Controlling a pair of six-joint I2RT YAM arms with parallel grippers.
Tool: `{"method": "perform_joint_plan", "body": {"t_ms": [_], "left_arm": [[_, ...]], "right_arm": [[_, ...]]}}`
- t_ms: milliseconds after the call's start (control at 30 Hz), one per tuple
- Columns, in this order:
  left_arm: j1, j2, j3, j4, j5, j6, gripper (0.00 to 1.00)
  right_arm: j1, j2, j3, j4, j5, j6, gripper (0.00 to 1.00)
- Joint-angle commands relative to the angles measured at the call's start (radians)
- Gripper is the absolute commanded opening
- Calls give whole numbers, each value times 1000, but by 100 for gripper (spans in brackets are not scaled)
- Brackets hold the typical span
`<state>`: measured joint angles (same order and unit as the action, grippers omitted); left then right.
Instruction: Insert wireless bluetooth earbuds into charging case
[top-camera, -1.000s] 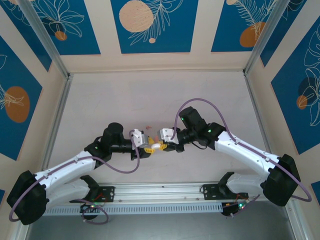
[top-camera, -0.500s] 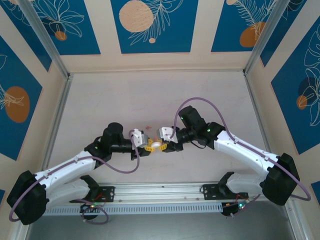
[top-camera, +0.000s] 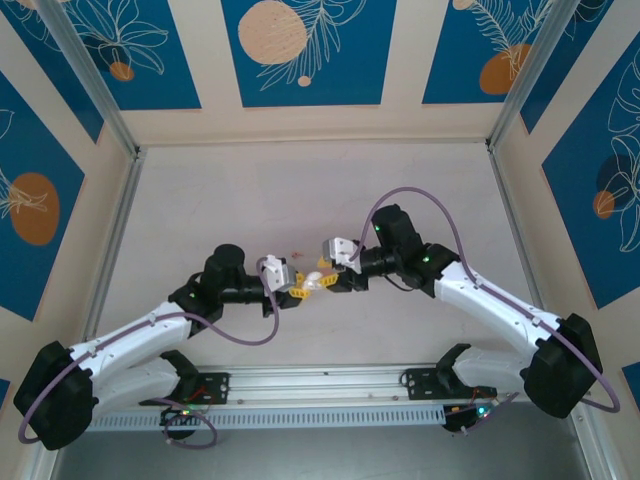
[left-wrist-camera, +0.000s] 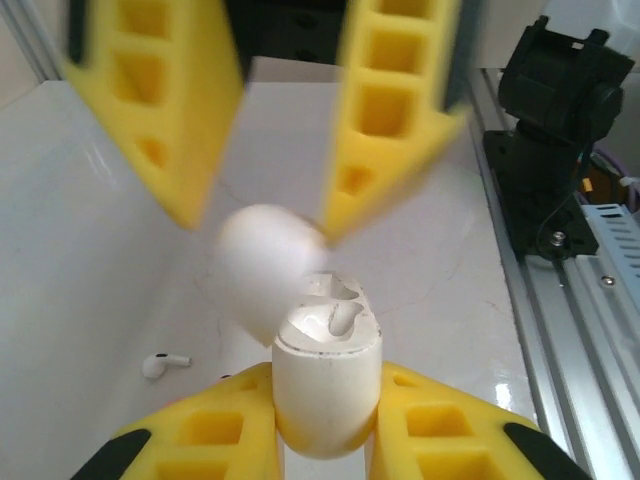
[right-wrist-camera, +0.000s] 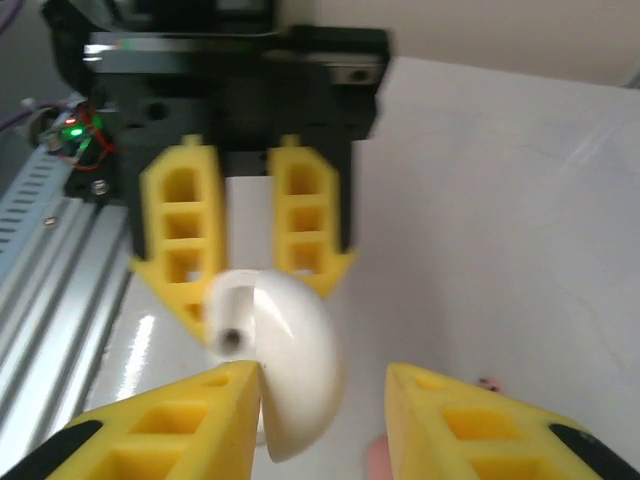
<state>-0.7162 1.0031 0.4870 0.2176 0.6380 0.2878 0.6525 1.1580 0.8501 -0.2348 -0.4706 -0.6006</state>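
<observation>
And the right arm pulls away! Half a second ago the right claw was pressed up against the case; now its wrist has swung up and toward the far side, easing it off. Starting near, the left arm reaches in from its base by the metal rail, and the left claw is clamped firmly on the lower body of the charging case, yellow fingers hugging both sides and holding it upright above the tabletop. The case looks white here, its lid flipped open and tipped back, and both wells look empty. Just past it, the right claw faces the left one with its jaws spread wide and nothing held between them. The rounded back of the lid sits just beside one of its fingers, contact too blurred to call. Farther out, a loose earbud lies on the tabletop, well clear of the case.
</observation>
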Motion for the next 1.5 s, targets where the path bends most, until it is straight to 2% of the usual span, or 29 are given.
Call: {"method": "perform_joint_plan", "body": {"t_ms": [0, 200, 333, 433, 567, 733, 867, 1167, 1467], "left_arm": [[-6, -11, 2, 16, 52, -4, 21], [-6, -6, -21, 73, 39, -24, 21], [-6, 6, -68, 180, -31, -55, 21], [-5, 24, -121, 286, -117, -90, 20], [-5, 62, -183, 408, -223, -138, 19], [-5, 109, -243, 517, -267, -185, 19], [-5, 121, -247, 505, -273, -197, 20], [-5, 93, -256, 458, -268, -175, 19], [-5, 47, -257, 402, -295, -162, 20]], "right_arm": [[-26, -28, -24, 64, -9, 39, 37], [-39, -47, -38, 68, -39, 57, 37], [-55, -71, -52, 96, -61, 115, 38], [-80, -85, -54, 120, -31, 234, 38], [-116, -49, -11, 68, 113, 475, 38], [-160, 102, 118, -179, 267, 738, 38], [-191, 293, 279, -399, 277, 858, 38], [-166, 602, 496, -565, 403, 943, 34], [-105, 787, 619, -649, 519, 926, 35]]}}
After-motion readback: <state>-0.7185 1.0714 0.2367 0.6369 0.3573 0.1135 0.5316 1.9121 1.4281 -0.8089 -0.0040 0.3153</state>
